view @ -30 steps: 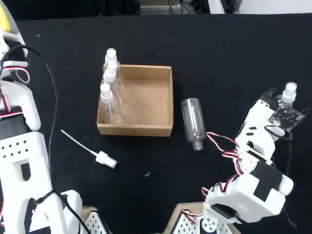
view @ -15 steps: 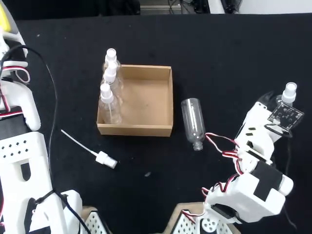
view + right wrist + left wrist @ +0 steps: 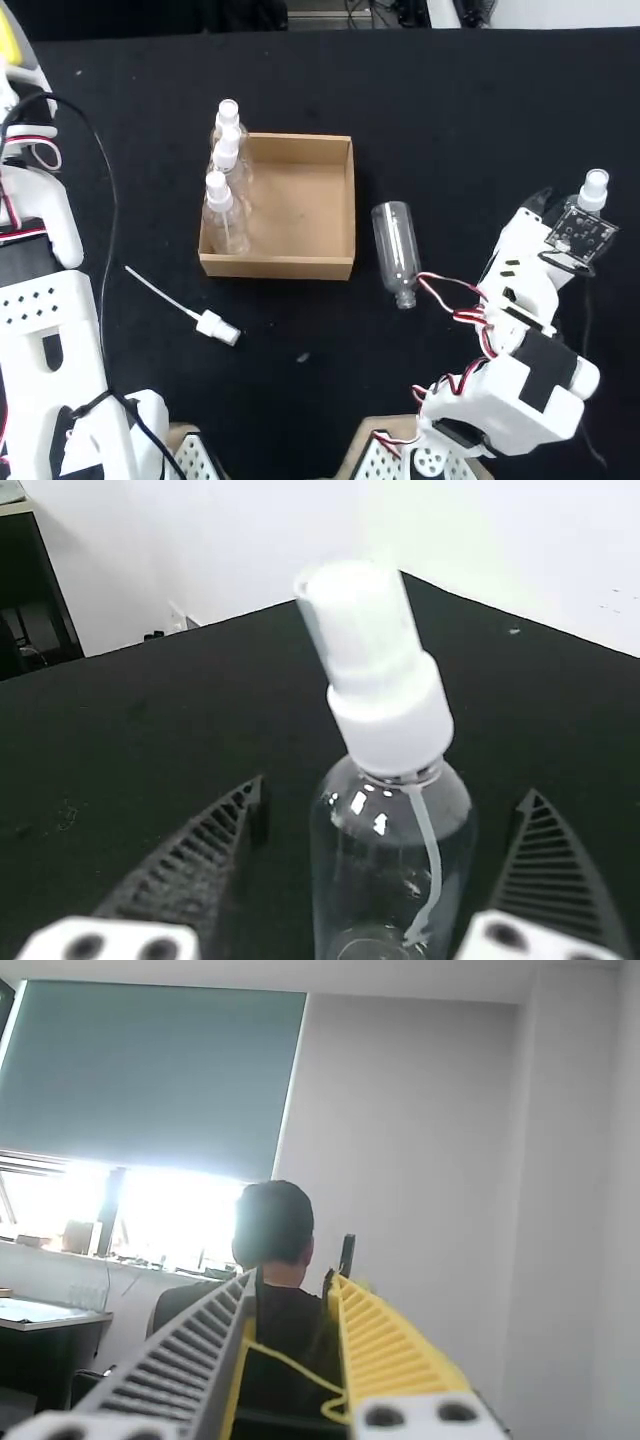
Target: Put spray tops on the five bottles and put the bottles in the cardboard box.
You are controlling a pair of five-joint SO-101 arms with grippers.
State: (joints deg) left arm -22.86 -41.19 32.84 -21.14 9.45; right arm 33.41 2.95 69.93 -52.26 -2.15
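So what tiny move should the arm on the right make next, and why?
Probably close the jaws. The right arm's jaws stand open on either side of the upright bottle, not touching it. The bottle already wears its spray top, so gripping it seems the step before carrying it to the cardboard box.

Black tabletop (image 3: 480, 90), white walls (image 3: 420, 1140), grey-blue roller blind (image 3: 150, 1070) partly lowered, bright window (image 3: 170, 1210) beneath, desk (image 3: 40, 1317) alongside

the right arm (image 3: 525, 290) and left arm (image 3: 50, 320) are blocky white with black sections, red-and-white wires (image 3: 455, 300) looping off the right. the left hand (image 3: 292, 1278) has one grey, one yellow ribbed finger; the right hand (image 3: 392, 792) has black ones.
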